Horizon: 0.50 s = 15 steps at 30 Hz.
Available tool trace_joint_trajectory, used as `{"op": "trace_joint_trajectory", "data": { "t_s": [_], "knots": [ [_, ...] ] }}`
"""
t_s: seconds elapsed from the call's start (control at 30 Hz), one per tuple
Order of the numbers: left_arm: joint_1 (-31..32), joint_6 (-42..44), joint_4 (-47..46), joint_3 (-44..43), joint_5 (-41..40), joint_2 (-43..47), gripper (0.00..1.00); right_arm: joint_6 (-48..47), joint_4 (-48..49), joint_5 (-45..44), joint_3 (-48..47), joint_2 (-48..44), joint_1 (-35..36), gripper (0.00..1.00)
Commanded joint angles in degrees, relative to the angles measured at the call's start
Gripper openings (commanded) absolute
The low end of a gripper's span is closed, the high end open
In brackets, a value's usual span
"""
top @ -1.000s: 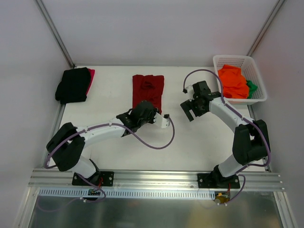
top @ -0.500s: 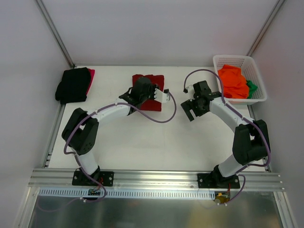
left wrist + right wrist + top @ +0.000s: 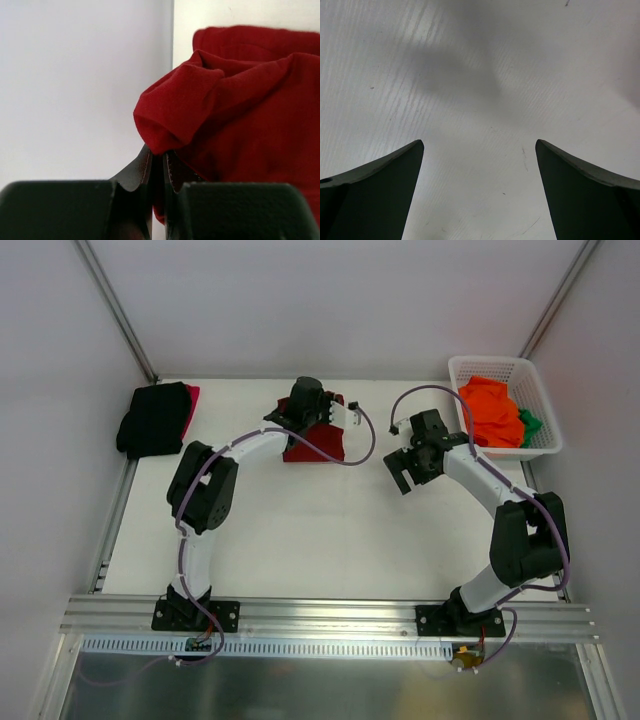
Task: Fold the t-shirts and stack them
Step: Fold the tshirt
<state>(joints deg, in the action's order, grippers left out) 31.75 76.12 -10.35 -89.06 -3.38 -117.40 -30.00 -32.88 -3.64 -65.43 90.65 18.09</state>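
The dark red t-shirt [image 3: 318, 440] lies folded at the back middle of the table. My left gripper [image 3: 303, 400] is over its far edge, shut on a fold of the dark red cloth [image 3: 172, 117], which bunches up above the fingers [image 3: 137, 172]. A black t-shirt [image 3: 152, 418] lies folded on a bright red one [image 3: 190, 405] at the back left. Orange [image 3: 490, 412] and green [image 3: 530, 423] shirts sit in the basket. My right gripper [image 3: 398, 472] is open and empty over bare table [image 3: 480, 165].
The white lattice basket [image 3: 545, 445] stands at the back right corner. A metal frame rail [image 3: 115, 510] runs along the table's left edge. Grey walls close in the back and sides.
My left gripper has swept from the near edge of the dark red shirt to its far edge, carrying the cloth over so the shirt is now folded shorter. The right arm has hardly moved.
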Motion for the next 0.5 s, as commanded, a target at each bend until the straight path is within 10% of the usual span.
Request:
{"op": "trace_joint_trajectory", "data": {
  "t_s": [0.0,0.47],
  "knots": [
    [-1.07,0.35,0.76,-4.98,2.67,-1.24,0.0,0.82,-0.95,1.0,-1.02,-0.21,-0.33,0.99],
    [-3.09,0.26,2.0,-12.02,4.69,-9.77,0.0,0.99,-1.39,1.88,-1.1,-0.3,-0.6,0.99]
  ]
}}
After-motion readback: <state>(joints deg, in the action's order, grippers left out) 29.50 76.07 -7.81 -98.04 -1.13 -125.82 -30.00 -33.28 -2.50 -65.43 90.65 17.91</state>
